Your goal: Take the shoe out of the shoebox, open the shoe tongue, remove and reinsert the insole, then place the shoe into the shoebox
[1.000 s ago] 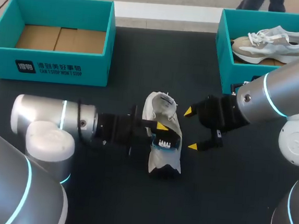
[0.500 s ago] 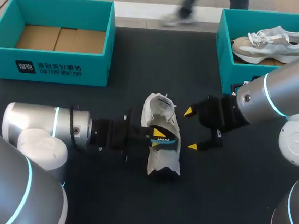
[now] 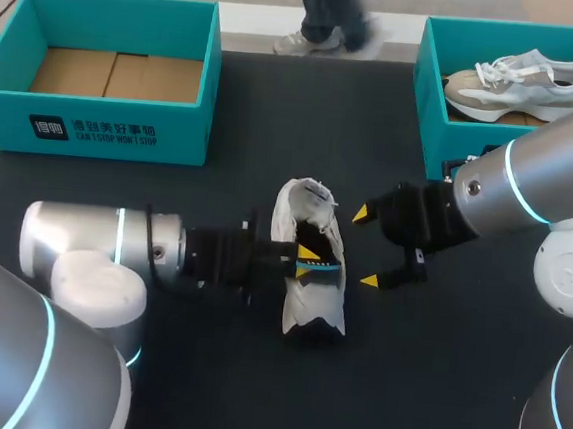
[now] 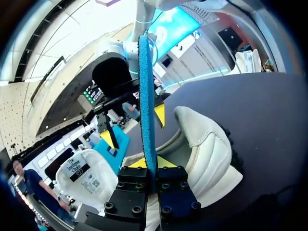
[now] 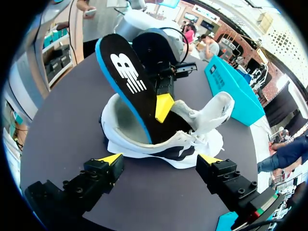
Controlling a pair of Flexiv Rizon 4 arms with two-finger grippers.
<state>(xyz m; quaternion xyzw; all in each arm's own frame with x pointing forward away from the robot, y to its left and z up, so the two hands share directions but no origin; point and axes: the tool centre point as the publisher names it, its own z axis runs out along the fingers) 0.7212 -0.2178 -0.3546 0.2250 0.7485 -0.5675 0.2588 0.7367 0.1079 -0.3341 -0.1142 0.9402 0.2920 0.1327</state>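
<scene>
Insole step: the left gripper [image 3: 308, 260] is pinching the insole [image 5: 129, 82], half inside the shoe [image 3: 302, 204]; the right gripper [image 3: 366, 248], gaping wide beside it, should probably steady the shoe next.

Left hand [image 3: 307, 262] clenched, right hand [image 3: 366, 248] splayed

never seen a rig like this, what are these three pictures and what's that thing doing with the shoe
Two robot arms work at a black table. The head view looks down from above and behind them; each round picture comes from a camera on one arm's wrist. A white shoe lies on the table between the arms. The left gripper is shut on the blue-edged insole, whose lower end sits in the shoe. The right gripper hangs open beside the shoe, holding nothing. At the back stand two teal boxes: the left box holds no shoe, the right box another shoe.
</scene>
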